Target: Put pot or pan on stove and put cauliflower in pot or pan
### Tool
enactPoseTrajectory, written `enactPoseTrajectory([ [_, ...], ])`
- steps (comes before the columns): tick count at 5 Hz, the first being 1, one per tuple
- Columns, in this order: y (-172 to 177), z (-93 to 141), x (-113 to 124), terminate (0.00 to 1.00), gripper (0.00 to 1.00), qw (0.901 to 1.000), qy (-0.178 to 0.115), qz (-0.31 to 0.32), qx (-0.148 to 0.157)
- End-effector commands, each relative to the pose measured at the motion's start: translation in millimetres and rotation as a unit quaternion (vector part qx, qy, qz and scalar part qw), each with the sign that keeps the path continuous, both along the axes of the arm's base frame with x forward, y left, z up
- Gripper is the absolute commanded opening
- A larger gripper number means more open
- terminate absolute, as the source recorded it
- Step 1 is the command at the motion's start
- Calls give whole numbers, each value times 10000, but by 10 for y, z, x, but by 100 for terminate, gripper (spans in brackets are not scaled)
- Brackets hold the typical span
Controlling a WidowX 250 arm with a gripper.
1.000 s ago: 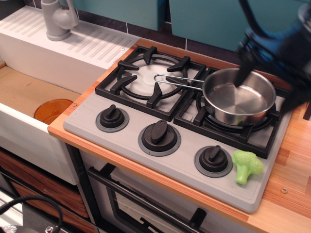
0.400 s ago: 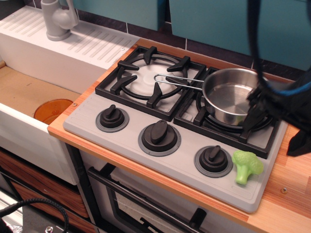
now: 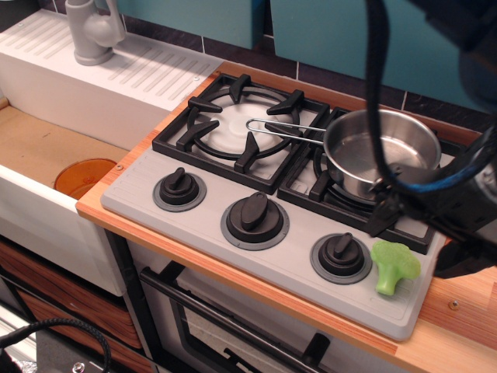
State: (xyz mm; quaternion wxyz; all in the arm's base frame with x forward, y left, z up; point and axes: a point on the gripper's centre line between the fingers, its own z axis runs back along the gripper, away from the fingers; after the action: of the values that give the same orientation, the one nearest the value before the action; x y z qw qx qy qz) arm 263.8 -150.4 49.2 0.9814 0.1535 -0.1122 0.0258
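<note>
Saucepan point(image 3: 382, 153) on stove's point(image 3: 256, 256) right burner; gripper point(image 3: 396, 210) (jaws unclear, blurred) hovers just above green cauliflower point(image 3: 394, 265) beside right knob point(image 3: 341, 255).

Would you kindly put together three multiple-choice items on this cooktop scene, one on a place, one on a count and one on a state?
1. Where does the saucepan stand?
A. on the right burner grate
B. on the left burner grate
C. in the sink

2. How many black knobs does the stove have along its front?
A. two
B. three
C. four

3. What is the state of the green floret?
A. lying inside the saucepan
B. held up in the air by the pincer
C. lying on the stove's front right corner, beside the right knob

Answers:
1. A, as the pan sits on the right grate with its wire handle reaching over the left one.
2. B, as three knobs show in a row.
3. C, as the floret rests on the grey surface, with the pincer just above and behind it, and the pan is empty.
</note>
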Motion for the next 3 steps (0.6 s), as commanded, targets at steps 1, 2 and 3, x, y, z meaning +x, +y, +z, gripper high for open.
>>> enactPoseTrajectory([
  [1, -52, -58, 9, 0, 100, 9990, -398, 66, -199],
  [2, -60, -129, 6, 0, 100, 9987, -468, 79, -211],
  [3, -50, -191, 10, 0, 100, 9983, -537, 61, -212],
])
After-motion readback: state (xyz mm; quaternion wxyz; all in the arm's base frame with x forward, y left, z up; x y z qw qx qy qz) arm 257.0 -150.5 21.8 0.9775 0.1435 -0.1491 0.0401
